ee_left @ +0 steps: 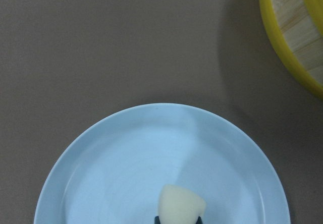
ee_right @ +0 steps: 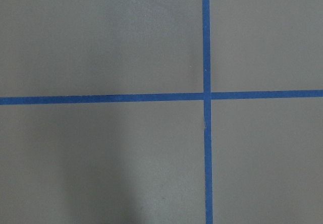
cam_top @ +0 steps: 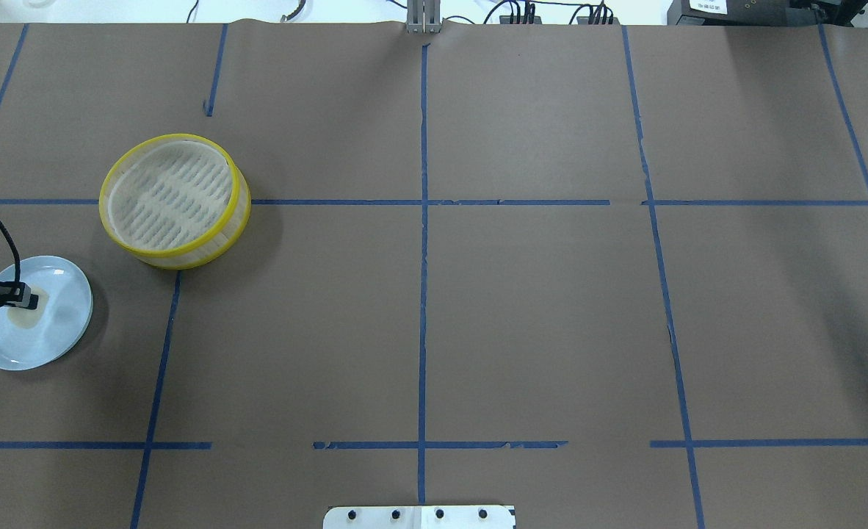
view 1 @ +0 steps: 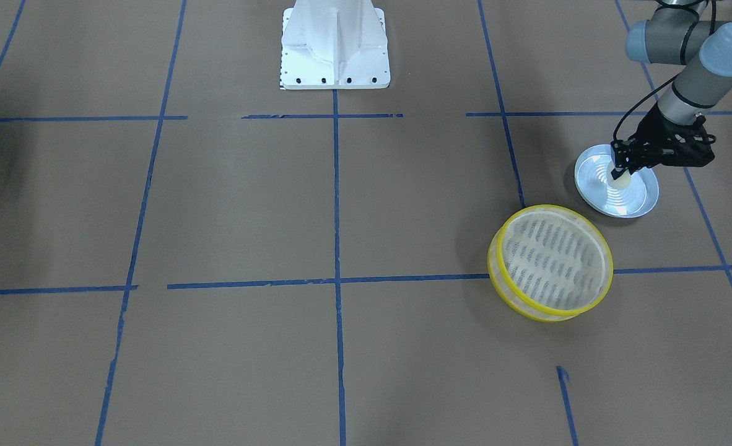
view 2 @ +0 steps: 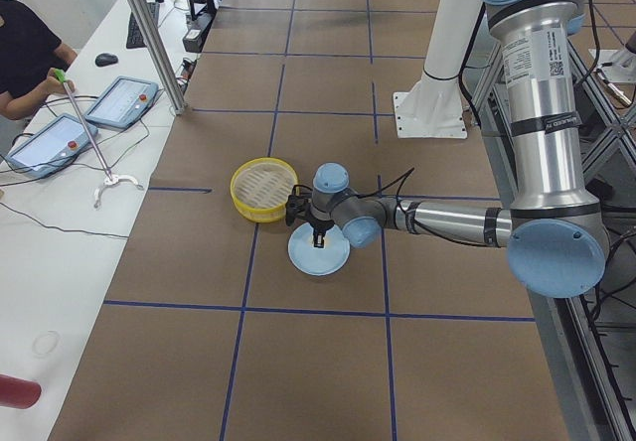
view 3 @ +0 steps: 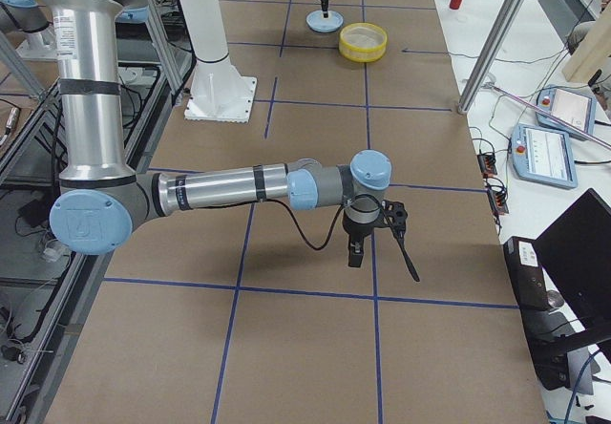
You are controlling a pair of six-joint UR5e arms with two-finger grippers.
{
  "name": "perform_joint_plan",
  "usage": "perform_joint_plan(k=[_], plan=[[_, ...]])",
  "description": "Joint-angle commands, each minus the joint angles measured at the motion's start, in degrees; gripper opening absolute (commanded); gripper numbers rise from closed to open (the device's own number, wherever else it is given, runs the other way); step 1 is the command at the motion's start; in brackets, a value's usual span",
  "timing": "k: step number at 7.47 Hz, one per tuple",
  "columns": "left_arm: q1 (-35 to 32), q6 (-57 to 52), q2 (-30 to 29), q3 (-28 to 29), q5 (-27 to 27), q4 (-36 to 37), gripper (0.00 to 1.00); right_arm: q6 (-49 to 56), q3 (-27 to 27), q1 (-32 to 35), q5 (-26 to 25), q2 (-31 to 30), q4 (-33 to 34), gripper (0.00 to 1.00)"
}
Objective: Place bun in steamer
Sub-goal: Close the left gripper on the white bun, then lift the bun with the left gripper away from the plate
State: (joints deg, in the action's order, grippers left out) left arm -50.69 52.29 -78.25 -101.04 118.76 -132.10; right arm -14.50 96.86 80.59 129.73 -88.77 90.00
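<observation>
The bun (view 1: 620,181) is a small cream-white lump pinched between the fingertips of my left gripper (view 1: 617,168), just over the pale blue plate (view 1: 635,201). In the left wrist view the bun (ee_left: 181,206) sits squeezed between the dark fingertips at the bottom edge, above the plate (ee_left: 126,158). The steamer (view 1: 552,263), with yellow rims and a slatted floor, stands empty beside the plate; it also shows in the overhead view (cam_top: 173,198). My right gripper (view 3: 355,252) hangs low over the paper far from both; I cannot tell whether it is open or shut.
Brown paper with blue tape lines covers the table (cam_top: 522,308). The robot's white base (view 1: 335,46) stands at the table's near edge. Tablets and cables (view 2: 60,138) lie on a side bench where an operator sits.
</observation>
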Motion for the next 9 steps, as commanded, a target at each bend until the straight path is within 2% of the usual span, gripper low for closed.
perform_joint_plan(k=[1, 2, 5, 7, 9], plan=[[-0.20, -1.30, 0.11, -3.53, 0.25, 4.37, 0.25, 0.00, 0.00, 0.00, 0.00, 0.00, 0.00, 1.00], [-0.81, -5.14, 0.20, -5.81, 0.25, 8.84, 0.25, 0.00, 0.00, -0.08, 0.00, 0.00, 0.00, 1.00], [-9.75, -16.91, -1.20, -8.90, 0.33, 20.79, 0.26, 0.00, 0.00, 0.00, 0.00, 0.00, 0.00, 1.00], [-14.41, -22.38, -5.93, -9.87, 0.25, 29.66, 0.26, 0.00, 0.00, 0.00, 0.00, 0.00, 0.00, 1.00], [-17.15, -26.25, -13.64, -12.85, 0.25, 44.05, 0.27, 0.00, 0.00, 0.00, 0.00, 0.00, 0.00, 1.00]])
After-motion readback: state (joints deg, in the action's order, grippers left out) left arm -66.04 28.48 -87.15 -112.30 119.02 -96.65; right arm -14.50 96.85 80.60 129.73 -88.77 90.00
